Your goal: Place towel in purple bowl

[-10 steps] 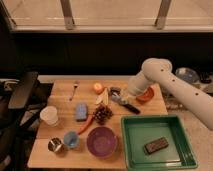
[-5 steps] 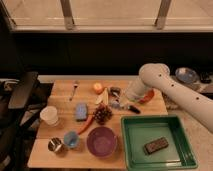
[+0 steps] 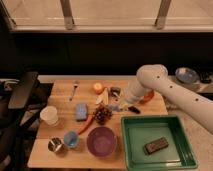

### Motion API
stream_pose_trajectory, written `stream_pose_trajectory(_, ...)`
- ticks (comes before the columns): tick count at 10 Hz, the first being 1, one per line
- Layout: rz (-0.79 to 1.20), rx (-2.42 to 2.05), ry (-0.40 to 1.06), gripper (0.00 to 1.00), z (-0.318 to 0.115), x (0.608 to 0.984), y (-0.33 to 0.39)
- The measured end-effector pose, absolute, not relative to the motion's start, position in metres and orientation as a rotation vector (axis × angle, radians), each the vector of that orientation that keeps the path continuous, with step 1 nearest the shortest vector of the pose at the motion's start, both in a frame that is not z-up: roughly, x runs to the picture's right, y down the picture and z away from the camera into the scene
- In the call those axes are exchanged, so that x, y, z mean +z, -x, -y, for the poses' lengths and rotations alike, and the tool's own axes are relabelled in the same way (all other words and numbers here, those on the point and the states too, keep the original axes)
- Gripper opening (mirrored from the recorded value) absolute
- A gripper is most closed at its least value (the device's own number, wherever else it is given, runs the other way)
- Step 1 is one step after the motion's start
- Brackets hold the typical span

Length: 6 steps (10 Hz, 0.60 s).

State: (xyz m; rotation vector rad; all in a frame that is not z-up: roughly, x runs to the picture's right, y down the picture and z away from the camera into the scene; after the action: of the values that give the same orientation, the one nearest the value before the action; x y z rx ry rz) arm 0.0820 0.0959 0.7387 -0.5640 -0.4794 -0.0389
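Your gripper (image 3: 116, 105) sits well above the middle of the wooden table (image 3: 57, 152), just right of the grapes (image 3: 102, 114) and below the small dark object (image 3: 115, 91) near the orange (image 3: 98, 88). You cannot tell from this view whether it is open or closed, or whether it has anything in its grasp. The white arm (image 3: 150, 82) reaches in from the right and bends down to that spot, passing in front of an orange-red item (image 3: 148, 96) on the table's right side.

Your purple bowl (image 3: 102, 141) stands near the front edge of the table, just left of the green tray (image 3: 155, 144). You can see nothing inside it. A towel cannot be picked out with certainty; the pale bit touching the gripper is too unclear to name.

Around the bowl you have a small blue cup (image 3: 70, 139) and a metal cup (image 3: 55, 145) to its left, and a carrot (image 3: 86, 124) lying tilted between the bowl and the blue sponge (image 3: 81, 111). A white cup (image 3: 49, 115) stands near the left edge, and a fork (image 3: 74, 89) lies toward the back. The green tray holds one dark rectangular object (image 3: 156, 145). A blue bowl (image 3: 186, 75) rests on the counter at the far right.
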Motion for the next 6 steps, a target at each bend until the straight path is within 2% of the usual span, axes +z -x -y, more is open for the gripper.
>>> stream_pose_trajectory(6,0.620,-0.149,0.562,0.00,-0.154,0.683,-0.033)
